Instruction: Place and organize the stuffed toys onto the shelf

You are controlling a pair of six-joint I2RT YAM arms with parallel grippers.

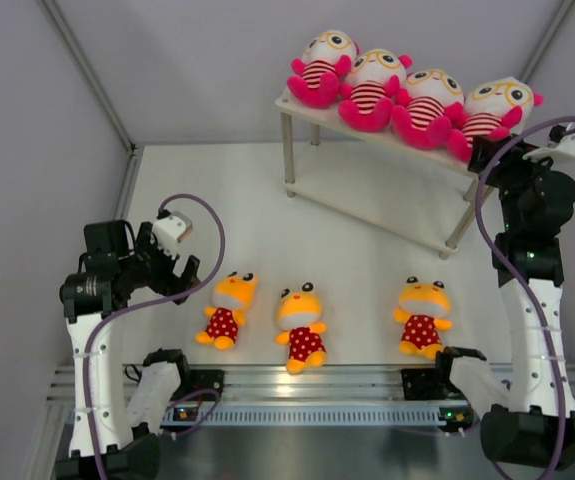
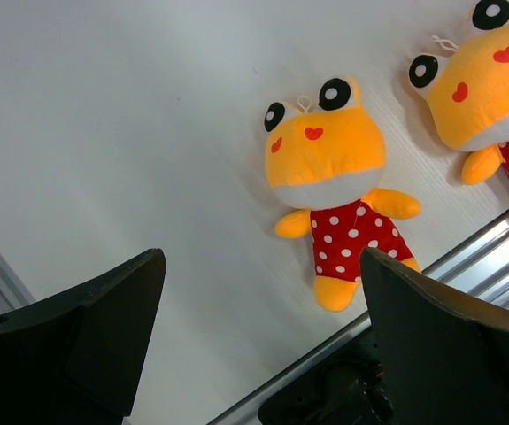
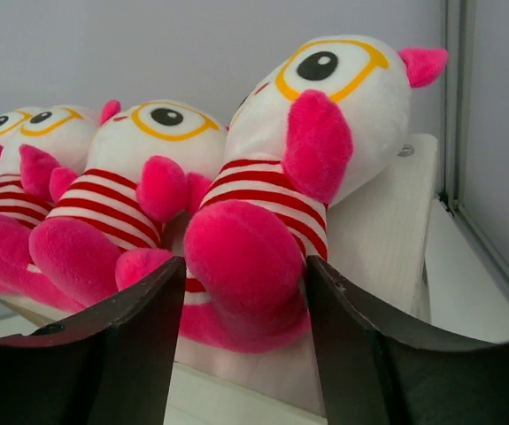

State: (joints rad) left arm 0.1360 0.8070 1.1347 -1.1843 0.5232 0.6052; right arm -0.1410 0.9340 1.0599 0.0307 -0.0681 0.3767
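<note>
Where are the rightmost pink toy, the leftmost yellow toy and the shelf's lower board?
rightmost pink toy (image 1: 500, 98), top external view, on its white face.
leftmost yellow toy (image 1: 235, 291), top external view, on its orange head.
shelf's lower board (image 1: 387, 192), top external view, on its bare upper surface.

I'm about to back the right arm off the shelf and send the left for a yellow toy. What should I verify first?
1. Four pink toys seated in a row on the shelf top board: ok.
2. The right gripper let go: its fingers flank the foot of the rightmost pink toy; contact cannot tell.
3. The left gripper wide open: ok.
4. The leftmost yellow toy face up on the table, nothing on it: ok.
5. Three yellow toys spaced apart: ok.
</note>
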